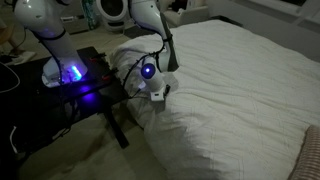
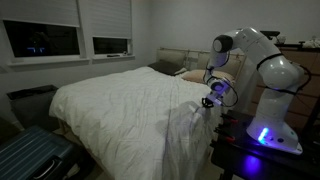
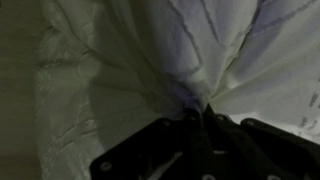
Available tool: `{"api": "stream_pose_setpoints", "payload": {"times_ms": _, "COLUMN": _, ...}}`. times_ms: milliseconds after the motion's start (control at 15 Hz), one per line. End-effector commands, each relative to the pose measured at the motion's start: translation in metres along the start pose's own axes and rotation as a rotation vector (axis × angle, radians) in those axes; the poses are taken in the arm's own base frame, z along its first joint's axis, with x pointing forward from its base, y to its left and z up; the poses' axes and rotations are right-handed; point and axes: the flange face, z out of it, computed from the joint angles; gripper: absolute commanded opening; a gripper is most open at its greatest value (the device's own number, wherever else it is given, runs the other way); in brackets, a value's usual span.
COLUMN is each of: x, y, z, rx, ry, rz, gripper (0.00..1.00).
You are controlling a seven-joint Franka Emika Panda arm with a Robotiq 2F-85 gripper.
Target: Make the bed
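In the wrist view the gripper (image 3: 197, 112) comes in from the bottom edge. Its jaws are clamped together on a pinch of the white duvet (image 3: 130, 60), and creases fan out from that point. The cloth fills most of that frame, with only a strip of wooden floor showing along the left edge.

In both exterior views the gripper (image 1: 155, 88) (image 2: 210, 100) sits at the side edge of the bed (image 1: 240, 90) (image 2: 120, 100), holding a raised bunch of duvet. The rest of the bed stretches away from the jaws. The arm's base stands on a black tabletop (image 1: 100, 70) just beside the bed, with a blue light (image 1: 70, 75) (image 2: 265, 135) glowing at its foot.

Only an exterior view shows a ribbed dark case (image 2: 35, 155) nearest the camera, though not what it holds. Farther off are pillows (image 2: 175, 68) at the head end and two dark windows (image 2: 40, 40).
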Motion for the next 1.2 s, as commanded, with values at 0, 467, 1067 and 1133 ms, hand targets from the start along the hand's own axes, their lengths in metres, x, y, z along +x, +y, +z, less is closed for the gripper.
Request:
{"api": "stream_pose_setpoints", "payload": {"times_ms": 0, "x": 0.026, "y": 0.031, "z": -0.016, "rx": -0.064, "ry": 0.014, "rz": 0.062, "gripper": 0.0}}
{"api": "stream_pose_setpoints", "payload": {"times_ms": 467, "x": 0.06, "y": 0.075, "z": -0.061, "rx": -0.179, "ry": 0.101, "rz": 0.165, "gripper": 0.01}}
{"api": "stream_pose_setpoints", "payload": {"times_ms": 1067, "x": 0.092, "y": 0.142, "z": -0.098, "rx": -0.297, "ry": 0.109, "rz": 0.345, "gripper": 0.01}}
{"api": "stream_pose_setpoints", "payload": {"times_ms": 1133, "x": 0.091, "y": 0.141, "z": -0.094, "rx": -0.308, "ry": 0.102, "rz": 0.35, "gripper": 0.01}}
